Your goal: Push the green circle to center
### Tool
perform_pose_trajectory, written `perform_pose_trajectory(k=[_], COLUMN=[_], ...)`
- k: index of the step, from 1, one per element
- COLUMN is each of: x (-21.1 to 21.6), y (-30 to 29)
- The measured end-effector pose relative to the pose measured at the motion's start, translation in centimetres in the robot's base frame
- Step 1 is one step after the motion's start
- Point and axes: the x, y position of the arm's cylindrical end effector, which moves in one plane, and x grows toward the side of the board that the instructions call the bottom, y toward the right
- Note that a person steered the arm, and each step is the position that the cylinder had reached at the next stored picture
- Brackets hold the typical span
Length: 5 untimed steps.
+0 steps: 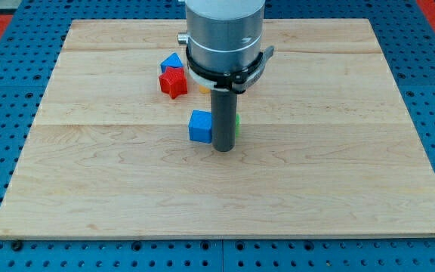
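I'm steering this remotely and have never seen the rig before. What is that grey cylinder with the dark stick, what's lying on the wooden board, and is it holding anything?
There is one picture, from a single camera looking down at the board at an angle. The grey cylinder is the end of a robot arm; the dark stick is its pushing rod. It has no gripper, so it holds nothing and only slides blocks. My tip rests on the wooden board near its middle. A blue cube sits against the rod on the view's left. A sliver of the green block peeks out on its right, mostly hidden. Toward the view's top left lie a red star and a second blue block. A yellow scrap shows under the cylinder.
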Motion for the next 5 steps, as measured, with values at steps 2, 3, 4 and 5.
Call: perform_pose_trajectory(k=[2,3,4,5], x=[-0.2,-0.9,-1.0,-1.1], y=[2.7,2.0,0.3,-0.4])
